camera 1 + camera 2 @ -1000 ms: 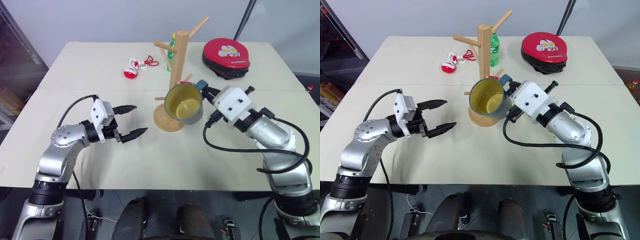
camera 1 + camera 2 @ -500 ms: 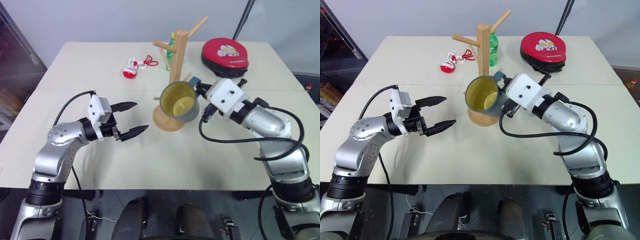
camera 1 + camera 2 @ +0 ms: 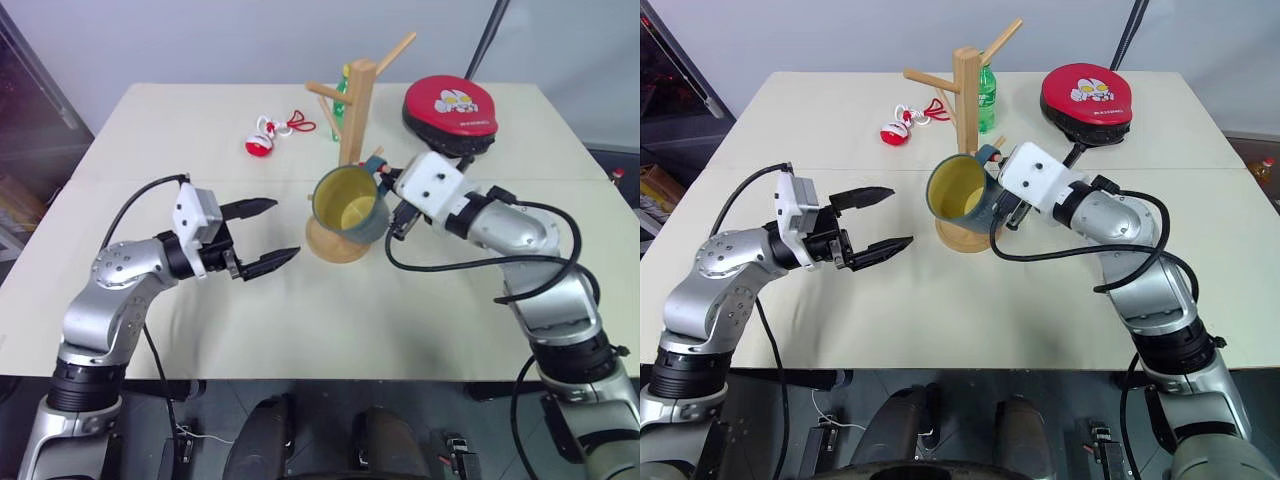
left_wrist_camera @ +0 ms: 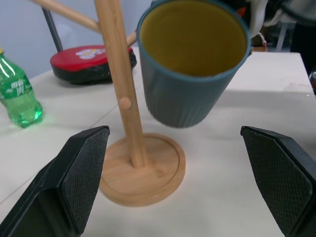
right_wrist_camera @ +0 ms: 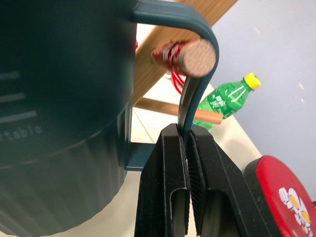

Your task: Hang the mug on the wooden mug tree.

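Black fingers of the left gripper point(image 3: 268, 235) are standing spread apart with nothing between them, hovering over the near-left part of the cream table point(image 3: 150, 130) and pointing right toward the tree's base. Just right of it, the right gripper point(image 5: 188, 163) is clamping its fingers tight on the loop handle of the mug point(image 3: 350, 205) — the dark blue-grey mug is hanging in the air roughly upright, yellow inside facing mostly up, just above the round base of the wooden mug tree point(image 3: 352, 110). In the right wrist view a red-wrapped peg tip point(image 5: 190, 55) is sitting right at the handle's loop, though whether it is passing through is hard to tell. Farther back, a green bottle point(image 3: 987, 98) is standing behind the post, a small red-and-white toy point(image 3: 264, 140) is lying to the far left, and a red round pad point(image 3: 452, 110) is resting at the far right
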Robot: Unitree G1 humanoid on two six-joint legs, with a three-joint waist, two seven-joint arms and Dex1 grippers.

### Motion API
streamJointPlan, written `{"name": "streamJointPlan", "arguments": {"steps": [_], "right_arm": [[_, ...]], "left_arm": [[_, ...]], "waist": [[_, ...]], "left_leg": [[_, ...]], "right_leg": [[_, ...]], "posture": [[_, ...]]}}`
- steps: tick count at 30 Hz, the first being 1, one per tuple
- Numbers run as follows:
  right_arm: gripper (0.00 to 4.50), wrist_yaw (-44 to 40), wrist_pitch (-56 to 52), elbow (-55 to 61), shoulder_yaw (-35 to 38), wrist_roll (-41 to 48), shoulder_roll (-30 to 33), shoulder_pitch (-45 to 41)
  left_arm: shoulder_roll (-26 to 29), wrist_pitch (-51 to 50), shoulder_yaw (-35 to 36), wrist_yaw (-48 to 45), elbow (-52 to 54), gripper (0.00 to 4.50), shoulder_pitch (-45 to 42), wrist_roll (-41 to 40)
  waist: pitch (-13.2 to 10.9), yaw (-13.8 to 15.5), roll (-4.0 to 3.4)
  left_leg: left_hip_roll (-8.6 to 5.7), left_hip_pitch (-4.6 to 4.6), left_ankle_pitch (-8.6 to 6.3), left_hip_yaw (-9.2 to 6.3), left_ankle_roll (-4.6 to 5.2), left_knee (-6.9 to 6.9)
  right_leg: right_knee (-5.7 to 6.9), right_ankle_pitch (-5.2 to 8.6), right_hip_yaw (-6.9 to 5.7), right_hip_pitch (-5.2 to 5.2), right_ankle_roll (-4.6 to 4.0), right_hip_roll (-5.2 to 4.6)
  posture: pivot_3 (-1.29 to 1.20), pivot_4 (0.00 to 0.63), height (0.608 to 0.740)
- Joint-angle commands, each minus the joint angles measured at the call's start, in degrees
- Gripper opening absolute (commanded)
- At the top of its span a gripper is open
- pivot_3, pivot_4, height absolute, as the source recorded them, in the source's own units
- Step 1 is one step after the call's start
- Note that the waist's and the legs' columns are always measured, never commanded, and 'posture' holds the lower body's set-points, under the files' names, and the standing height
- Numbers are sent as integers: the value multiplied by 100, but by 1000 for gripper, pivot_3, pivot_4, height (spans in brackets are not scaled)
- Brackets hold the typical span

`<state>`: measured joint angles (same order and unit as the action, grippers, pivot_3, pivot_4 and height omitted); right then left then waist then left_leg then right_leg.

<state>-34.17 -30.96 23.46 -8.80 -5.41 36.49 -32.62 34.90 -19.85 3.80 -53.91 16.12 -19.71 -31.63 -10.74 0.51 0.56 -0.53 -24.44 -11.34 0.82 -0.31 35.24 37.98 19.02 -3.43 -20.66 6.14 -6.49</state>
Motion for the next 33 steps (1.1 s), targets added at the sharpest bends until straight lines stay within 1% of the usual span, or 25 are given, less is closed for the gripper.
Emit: {"name": "streamJointPlan", "arguments": {"steps": [1,3,8,11,14,16,18,21,24,27,30,33], "right_arm": [[653,41,49,136,90,-45,-30,-168],[1270,86,76,153,124,-85,-16,-183],[1270,65,0,354,417,-33,146,-81],[1270,-43,-82,633,881,173,319,304],[1270,-179,16,887,1567,520,396,1016],[1270,-108,39,911,2051,756,238,1498],[1270,55,240,788,2435,964,-68,2022],[1270,303,604,537,2719,1235,-624,2572],[1270,599,1280,68,2697,1266,-1179,2970],[1270,796,1702,-342,2681,1386,-1584,3071],[1270,861,1988,-659,2635,1477,-1744,3075],[1270,865,2210,-923,2538,1481,-1755,3074]], "left_arm": [[75,-15,183,40,195,4500,-43,-95],[72,-13,170,49,196,4500,-45,-102],[67,-1,144,53,168,4500,-62,-99],[74,13,159,55,104,4500,-42,-76],[-9,59,252,216,-88,4500,3,-30],[-126,101,353,462,-298,4500,26,40],[-271,206,455,762,-583,4500,104,193],[-489,452,555,1229,-993,4500,247,518],[-702,678,689,1782,-1424,4500,432,876],[-803,935,721,1999,-1598,4500,696,1090],[-890,986,786,2078,-1622,4500,902,1076],[-956,1014,881,2146,-1603,4500,1039,1024]], "waist": [[0,-3,0],[0,-6,0],[0,2,0],[0,26,1],[-3,23,6],[-3,24,6],[-3,16,7],[-3,-12,7],[-3,-18,7],[-3,-26,7],[-3,-11,7],[-2,4,7]], "left_leg": [[0,0,0,0,0,0],[0,0,0,0,0,0],[0,0,0,1,0,0],[0,0,0,1,0,0],[0,-2,-1,2,2,0],[0,0,-2,4,3,0],[0,2,-2,5,3,0],[5,9,-2,9,3,-1],[8,10,-2,16,3,-1],[8,12,-2,23,3,-2],[8,10,-2,31,3,-1],[8,11,-3,31,2,-1]], "right_leg": [[0,0,0,0,0,0],[0,0,0,0,0,0],[0,0,0,0,0,1],[0,0,0,0,0,0],[-6,0,0,4,1,-1],[-8,0,0,7,1,-3],[-5,0,0,6,1,-4],[-1,-1,1,8,0,-3],[4,-2,4,1,0,0],[6,-2,8,0,0,0],[8,-3,15,-7,1,-3],[7,-3,16,-7,0,-5]], "posture": [[0,150,740],[0,150,740],[0,150,740],[0,150,740],[0,150,740],[0,150,740],[0,150,740],[0,150,740],[0,150,740],[0,150,740],[0,150,740],[0,150,740]]}}
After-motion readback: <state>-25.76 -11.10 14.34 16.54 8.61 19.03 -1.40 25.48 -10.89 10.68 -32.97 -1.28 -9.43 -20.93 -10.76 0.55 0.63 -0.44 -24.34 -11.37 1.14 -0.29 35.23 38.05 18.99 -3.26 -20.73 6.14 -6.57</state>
